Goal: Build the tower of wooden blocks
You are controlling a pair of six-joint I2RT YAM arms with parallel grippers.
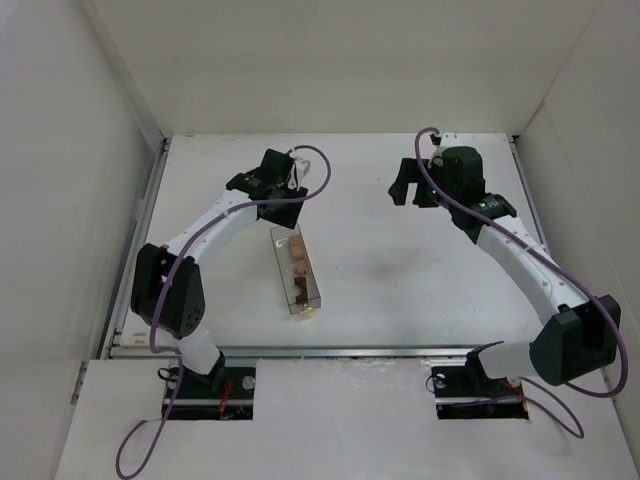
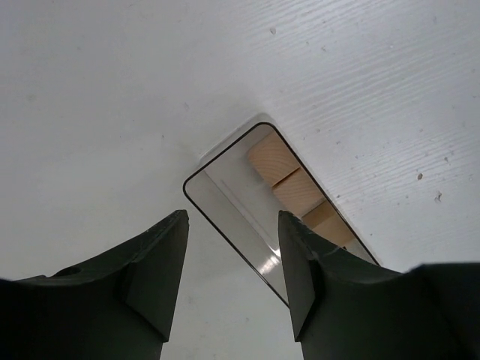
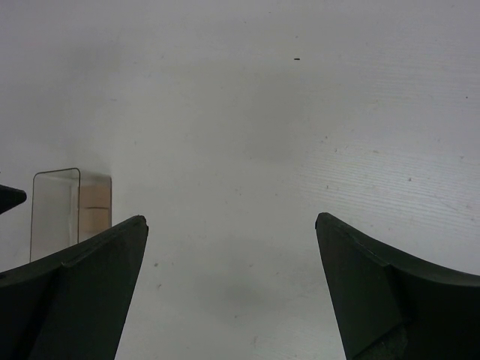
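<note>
**Entry 1: left hand** (image 2: pixel 232 217). I see the 2 fingers (image 2: pixel 154 270) partly spread with a clear gap between them. They grip nothing and touch nothing that I can make out.

**Entry 2: clear box** (image 1: pixel 283 243). It is long, transparent and rectangular, and lies flat on the white surface (image 1: pixel 400 290). In the left wrist view its rounded end (image 2: pixel 217 191) sits just below and ahead of the left fingertips, and the rest runs past the right-side finger.

**Entry 3: wood blocks** (image 1: pixel 297 252). They are all inside the box. 3 light tan cubes (image 2: pixel 300 187) show in a row, touching end to end, just ahead of the left hand's right-side finger. From above I see a darker piece (image 1: pixel 300 290) farther along the box, its shape too small to tell. No block is stacked outside the box.

**Entry 4: right hand** (image 3: pixel 231 219). Its fingers are spread as wide as they go, over bare surface, and hold nothing. The box (image 3: pixel 56 202) lies well off to its left, beyond the left-side finger.
</note>
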